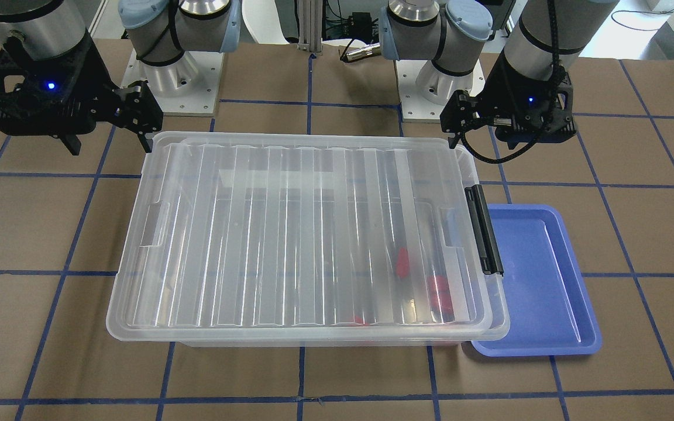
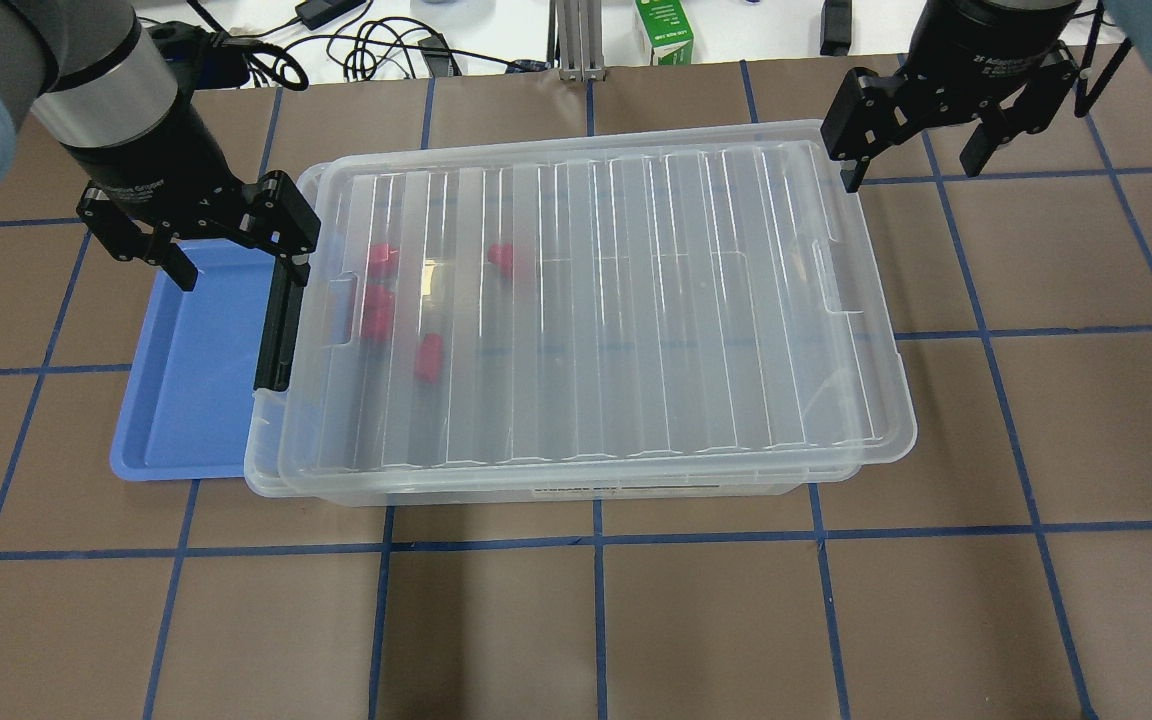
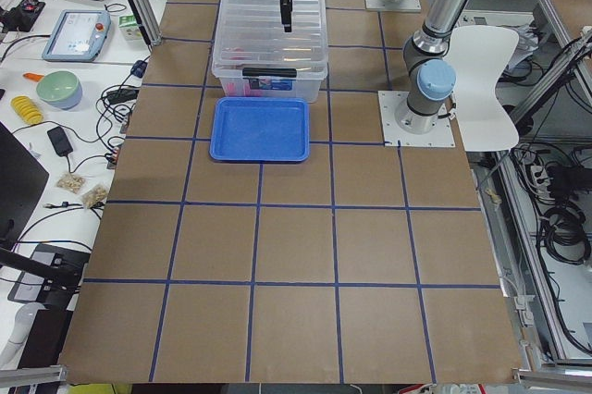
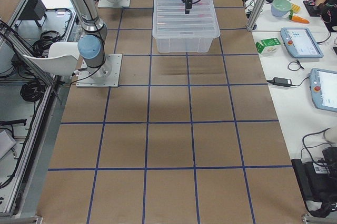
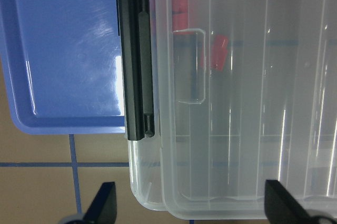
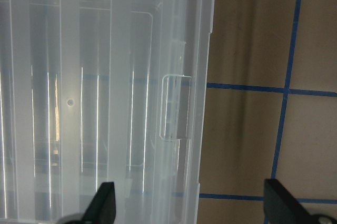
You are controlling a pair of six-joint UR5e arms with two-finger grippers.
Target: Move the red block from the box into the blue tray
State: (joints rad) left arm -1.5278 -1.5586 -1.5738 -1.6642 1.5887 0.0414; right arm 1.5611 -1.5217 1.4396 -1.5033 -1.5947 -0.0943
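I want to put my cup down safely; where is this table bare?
The blue tray is empty, beside the box. Bare table lies all along the box's robot-facing side and past its far end, near the right gripper. It is crowded only at the tray end: red blocks under the lid, left gripper above.

- box [image 2: 636, 300]: you see clear, glossy, ribbed plastic; latch bar [image 5: 136, 61] is matt black plastic.
- blue tray [image 2: 186, 390]: smooth plastic, glossy to your eye.
- table [image 2: 736, 620]: matt brown paper-like cover.
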